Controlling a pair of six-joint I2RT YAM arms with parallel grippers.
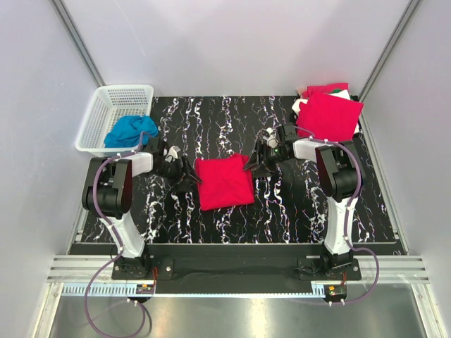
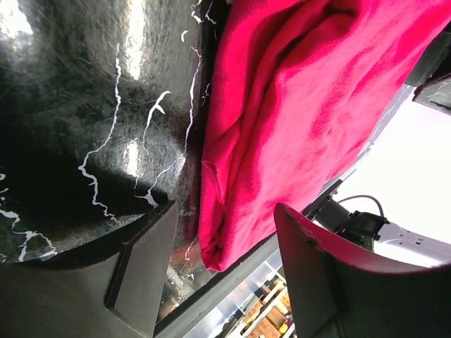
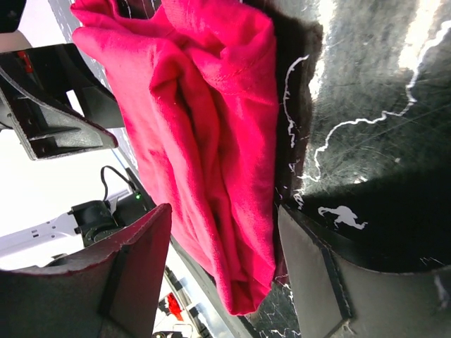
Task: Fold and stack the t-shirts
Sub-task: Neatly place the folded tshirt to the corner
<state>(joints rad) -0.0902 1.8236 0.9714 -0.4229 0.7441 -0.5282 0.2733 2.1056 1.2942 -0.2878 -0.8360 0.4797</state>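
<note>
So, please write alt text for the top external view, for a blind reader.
A folded red t-shirt lies mid-table between the open left gripper and right gripper. A stack of red shirts sits far right, a white basket far left.

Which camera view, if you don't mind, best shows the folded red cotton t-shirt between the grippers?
The top external view: the whole folded red cotton t-shirt shows, roughly square. Each wrist view shows only one bunched edge, close up.
</note>
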